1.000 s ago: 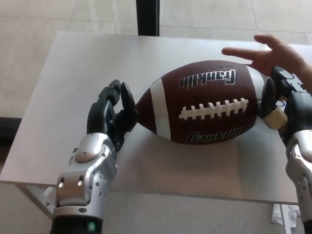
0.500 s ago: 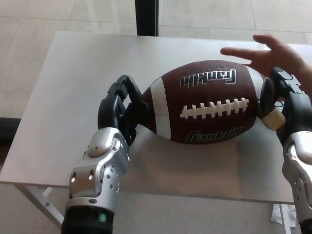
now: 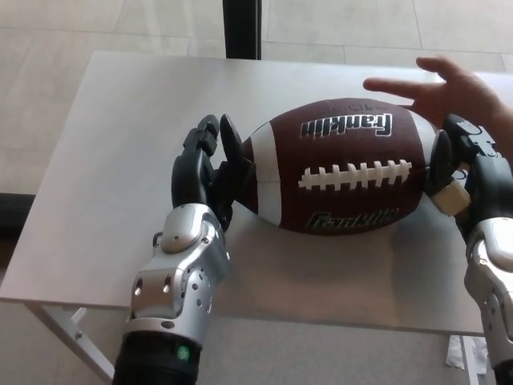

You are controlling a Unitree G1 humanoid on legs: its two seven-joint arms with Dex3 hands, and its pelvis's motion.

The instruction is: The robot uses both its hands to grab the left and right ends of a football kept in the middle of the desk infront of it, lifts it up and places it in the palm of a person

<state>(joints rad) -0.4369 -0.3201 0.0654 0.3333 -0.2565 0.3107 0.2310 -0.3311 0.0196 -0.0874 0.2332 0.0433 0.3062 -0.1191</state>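
Head view shows your left hand [image 3: 210,168] and right hand [image 3: 465,172] pressed on the ends of the football [image 3: 341,164] mid-surface [image 3: 120,120], so uneven squeeze could squirt it sideways before the person's palm [image 3: 449,88] far right.

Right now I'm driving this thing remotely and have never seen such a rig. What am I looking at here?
You are seeing through a camera on the robot's head, looking down at a white desk. The silver forearms ending in black fingers are the robot's own. Its left hand presses against the left tip of a brown football, and its right hand cups the right tip, so the ball is squeezed between the two. Whether the ball has left the desk I cannot tell. Behind the ball at the upper right, a person's hand is held out open.
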